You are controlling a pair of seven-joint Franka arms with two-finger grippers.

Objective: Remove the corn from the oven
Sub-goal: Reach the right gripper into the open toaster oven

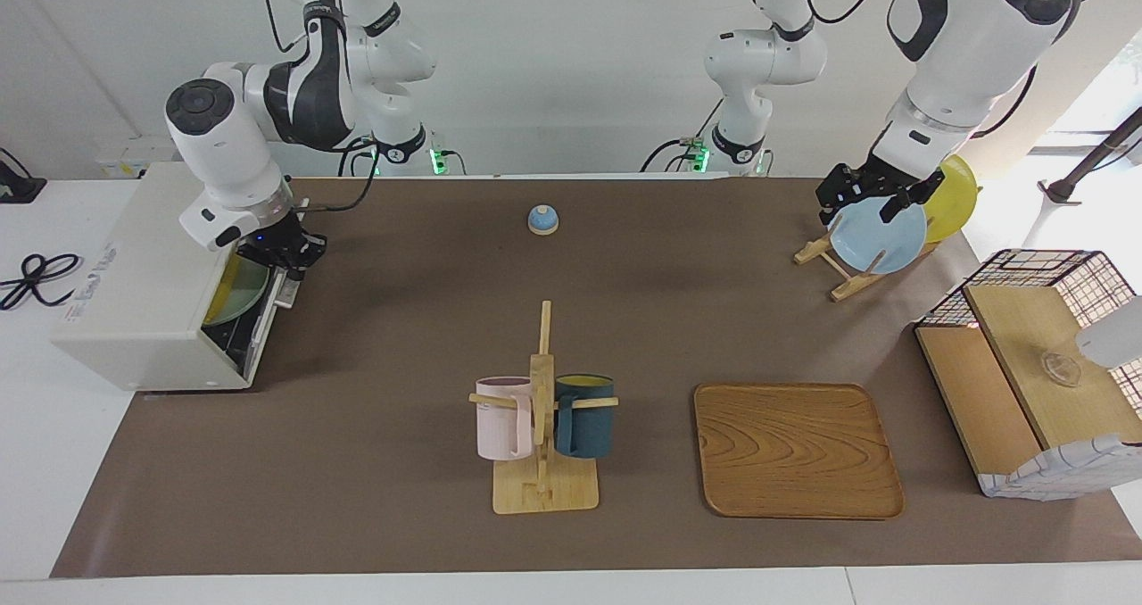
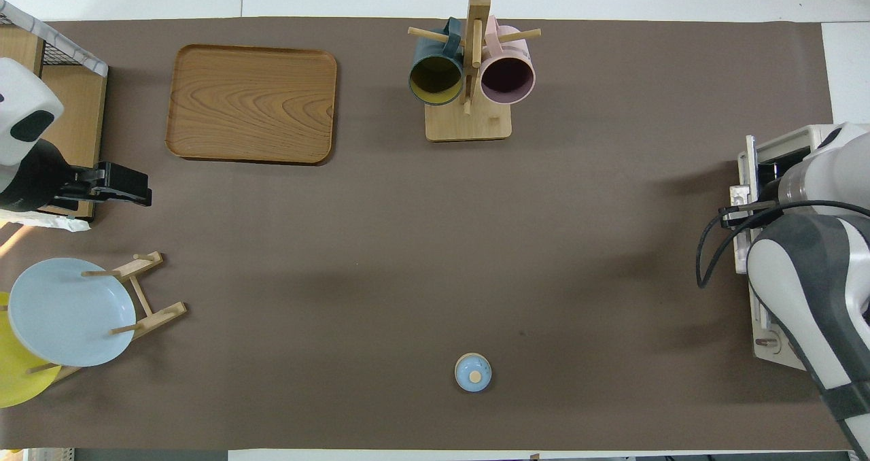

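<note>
The cream-white oven (image 1: 134,293) stands at the right arm's end of the table; it also shows in the overhead view (image 2: 764,151). Its glass door (image 1: 260,315) is tilted partly open. My right gripper (image 1: 287,257) is at the door's top edge, shut on the door handle; the gripper also shows in the overhead view. A yellow-green round shape (image 1: 234,288) shows in the opening. I cannot make out the corn. My left gripper (image 1: 867,205) waits, open and empty, in the air near the blue plate (image 1: 879,235); it also shows in the overhead view (image 2: 132,185).
A plate rack (image 1: 839,270) holds the blue plate and a yellow plate (image 1: 955,196). A wire-framed wooden box (image 1: 1035,364), a wooden tray (image 1: 797,451), a mug tree (image 1: 542,409) with two mugs and a small blue bell (image 1: 542,219) are on the brown mat.
</note>
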